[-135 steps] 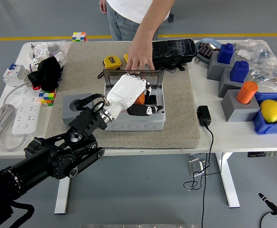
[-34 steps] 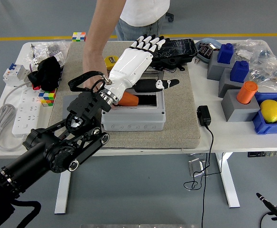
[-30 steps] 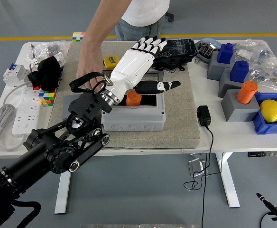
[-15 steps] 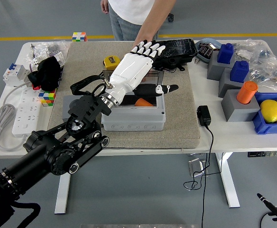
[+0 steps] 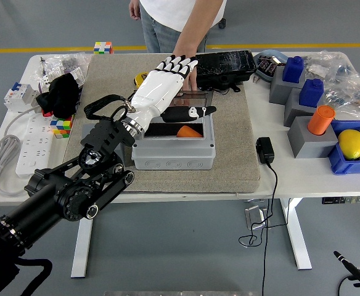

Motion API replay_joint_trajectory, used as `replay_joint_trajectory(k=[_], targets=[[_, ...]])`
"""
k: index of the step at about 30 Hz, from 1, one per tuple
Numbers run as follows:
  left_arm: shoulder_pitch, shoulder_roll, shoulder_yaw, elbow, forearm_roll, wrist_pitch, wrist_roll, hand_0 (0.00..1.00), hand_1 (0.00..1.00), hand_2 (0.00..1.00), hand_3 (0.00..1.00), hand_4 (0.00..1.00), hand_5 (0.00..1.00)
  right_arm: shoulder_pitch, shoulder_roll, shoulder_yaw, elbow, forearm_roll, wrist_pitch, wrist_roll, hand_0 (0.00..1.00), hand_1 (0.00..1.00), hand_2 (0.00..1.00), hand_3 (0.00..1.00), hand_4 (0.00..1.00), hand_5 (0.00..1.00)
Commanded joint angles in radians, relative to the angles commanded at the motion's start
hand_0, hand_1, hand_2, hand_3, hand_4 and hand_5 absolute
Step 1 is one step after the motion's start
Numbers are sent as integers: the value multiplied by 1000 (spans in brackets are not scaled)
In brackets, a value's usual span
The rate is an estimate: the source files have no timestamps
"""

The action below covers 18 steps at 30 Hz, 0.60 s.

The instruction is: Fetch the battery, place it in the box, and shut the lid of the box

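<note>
Left hand (image 5: 158, 92) reaches in from lower left over the grey box (image 5: 174, 145), white palm-back up, fingers (image 5: 175, 63) stretched out flat and spread, thumb sticking out right over the box opening, holding nothing. The orange battery (image 5: 189, 131) lies inside the box, right of centre on the dark floor, just in front of the thumb. Box lid (image 5: 186, 97) is mostly hidden behind the robot hand, a clear edge showing at the back; can't tell how far it stands open. A person stands at the far side of the worktop (image 5: 291, 176), one hand (image 5: 185, 57) down just behind the robot's fingertips, near the lid's back edge; contact with the lid can't be made out. Box sits on a tan mat (image 5: 229, 142). Yellow tape measure (image 5: 142, 79) peeks out behind the robot wrist. Black case (image 5: 226, 65) at the back of the mat. Right side: blue bottles on grey blocks (image 5: 297, 77), orange cylinder (image 5: 320, 119), lemon (image 5: 351, 143) in a blue tray. Black adapter (image 5: 265, 150) with cable at mat's right edge. Left: white power strip (image 5: 33, 145), small colour cube (image 5: 60, 126). Right hand just shows at the bottom right corner.
</note>
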Motion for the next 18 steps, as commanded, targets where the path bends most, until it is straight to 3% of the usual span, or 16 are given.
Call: replay_joint_trajectory(k=[1,6,7,8,18], targets=[[1,0,-9,-8,2,-5,2,905,859,830,807,998,998,0,0,1,0,0,0,0,872,804,773,859,998,998],[12,1,-37,-60,16,-69,33,905,859,830,807,998,998,-1,-1,-3,0,10,-2,2,872,804,773,859,998,998],[16,5,-51,-73,17,-84,41,794,777,762,763,998,998,-2,-1,4,0,4,-2,1,873,803,773,859,998,998],[17,10,-65,-82,17,-93,46,794,777,762,763,998,998,-3,-1,11,0,-4,-1,0,873,803,773,859,998,998],[15,40,-155,-70,18,-123,51,768,756,741,740,998,998,-3,2,7,0,5,-2,2,873,803,774,859,998,998]])
